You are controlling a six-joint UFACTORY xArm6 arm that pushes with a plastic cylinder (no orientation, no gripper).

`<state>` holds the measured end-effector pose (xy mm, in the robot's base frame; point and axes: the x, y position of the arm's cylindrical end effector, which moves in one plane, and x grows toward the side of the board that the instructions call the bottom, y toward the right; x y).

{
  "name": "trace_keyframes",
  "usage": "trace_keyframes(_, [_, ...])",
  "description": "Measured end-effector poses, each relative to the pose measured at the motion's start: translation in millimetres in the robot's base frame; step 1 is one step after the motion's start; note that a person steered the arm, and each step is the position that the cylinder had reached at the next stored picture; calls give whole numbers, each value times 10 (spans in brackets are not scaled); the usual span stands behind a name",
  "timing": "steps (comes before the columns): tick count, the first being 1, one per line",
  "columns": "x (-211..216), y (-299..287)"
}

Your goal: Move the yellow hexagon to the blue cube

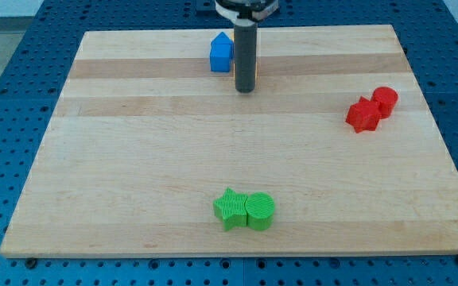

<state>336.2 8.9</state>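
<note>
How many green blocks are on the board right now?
2. A green star and a green cylinder sit touching near the view's bottom centre, star on the left. My tip is far above them, beside the blue cube. None seems hidden.

Rod hides the yellow block; arm cut off at the view's top

The dark straight rod (246,48) covers nearly all of a yellow block (256,74), leaving thin yellow slivers at its sides, so its shape cannot be told. The rod's white mount (246,8) is cropped by the top edge. Whether the yellow block touches the blue house-shaped block (222,53) is hidden behind the rod.
</note>
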Motion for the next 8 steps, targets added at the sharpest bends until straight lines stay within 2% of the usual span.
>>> trace_keyframes(2, [-384, -24])
trace_keyframes(3, [-339, 48])
trace_keyframes(4, [-204, 480])
trace_keyframes(5, [-165, 548])
trace_keyframes(7, [-775, 414])
trace_keyframes(8, [-822, 344])
